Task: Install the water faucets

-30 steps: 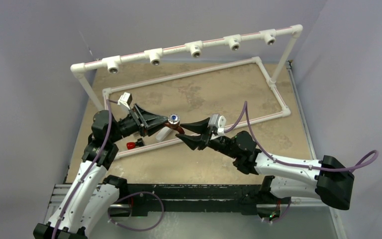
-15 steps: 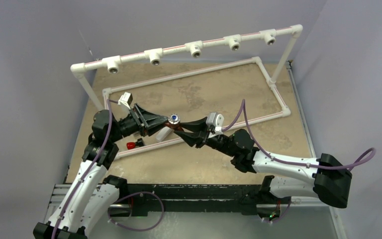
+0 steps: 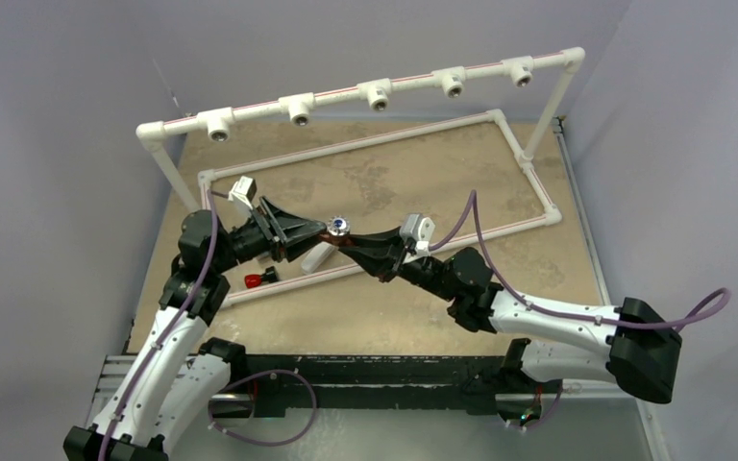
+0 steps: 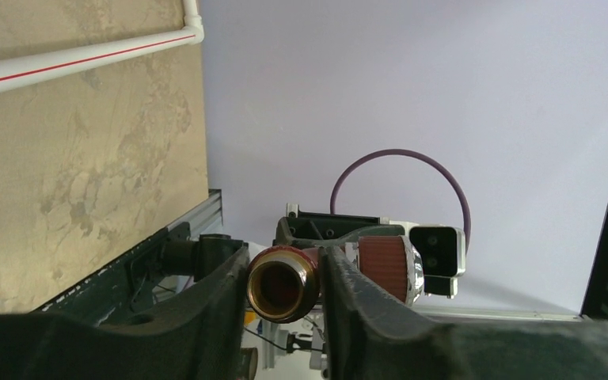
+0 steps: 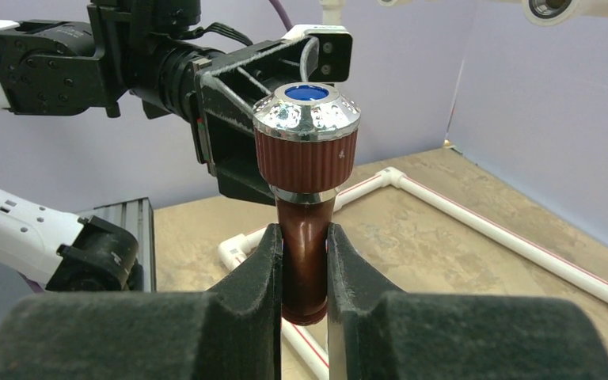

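Inside the near-left corner of the white pipe frame, a second faucet with a red end lies on the counter, just behind the frame's front rail. To its right, also inside the frame's base, lies a white block.

Above that block, clear of the counter, the left fingers are opening around the brown faucet. The left wrist view shows the fingers on either side of the faucet's brass open end. The faucet's ribbed knob has a chrome top and a blue cap, and it points upward.

The right fingers reach in from the other side and clamp the same faucet. The right wrist view shows these fingers squeezing the smooth brown neck just below the knob.

The frame's raised top bar stands behind the brown faucet, well apart from it. It carries five tee fittings with their sockets facing forward.
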`<action>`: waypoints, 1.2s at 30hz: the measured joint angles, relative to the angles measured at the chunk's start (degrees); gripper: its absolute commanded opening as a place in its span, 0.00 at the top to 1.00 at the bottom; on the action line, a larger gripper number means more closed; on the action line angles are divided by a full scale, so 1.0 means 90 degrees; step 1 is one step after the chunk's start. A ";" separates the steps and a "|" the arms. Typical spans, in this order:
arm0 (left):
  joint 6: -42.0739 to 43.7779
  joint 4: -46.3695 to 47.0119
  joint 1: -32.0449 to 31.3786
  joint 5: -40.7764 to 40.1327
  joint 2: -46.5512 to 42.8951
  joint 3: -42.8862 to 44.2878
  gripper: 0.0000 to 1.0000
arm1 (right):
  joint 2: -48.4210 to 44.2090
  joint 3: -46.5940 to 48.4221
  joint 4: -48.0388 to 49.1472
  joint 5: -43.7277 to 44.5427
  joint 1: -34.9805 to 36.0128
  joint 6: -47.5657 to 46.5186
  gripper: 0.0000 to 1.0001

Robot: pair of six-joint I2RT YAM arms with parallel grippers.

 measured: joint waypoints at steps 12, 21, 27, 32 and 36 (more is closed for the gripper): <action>0.0427 -0.0452 -0.0041 -0.0032 0.0073 0.0413 0.31 | -0.1018 -0.0002 -0.1141 0.0369 0.0032 0.0175 1.00; 0.1678 -0.1498 -0.0041 -0.0172 0.0651 0.1061 0.33 | -0.2084 0.0338 -0.3393 0.1994 0.0041 0.0359 1.00; 0.2856 -0.2018 -0.0041 -0.0022 0.1404 0.2096 0.34 | -0.2361 0.1149 -0.4906 0.3160 0.0041 0.0347 1.00; 0.4019 -0.2591 -0.0049 -0.0083 0.2266 0.3713 0.38 | -0.2351 0.1943 -0.5734 0.4022 0.0002 0.0243 1.00; 0.4864 -0.2766 -0.0053 -0.0316 0.2652 0.5015 0.45 | -0.2234 0.2412 -0.6195 0.4588 -0.0199 0.0090 1.00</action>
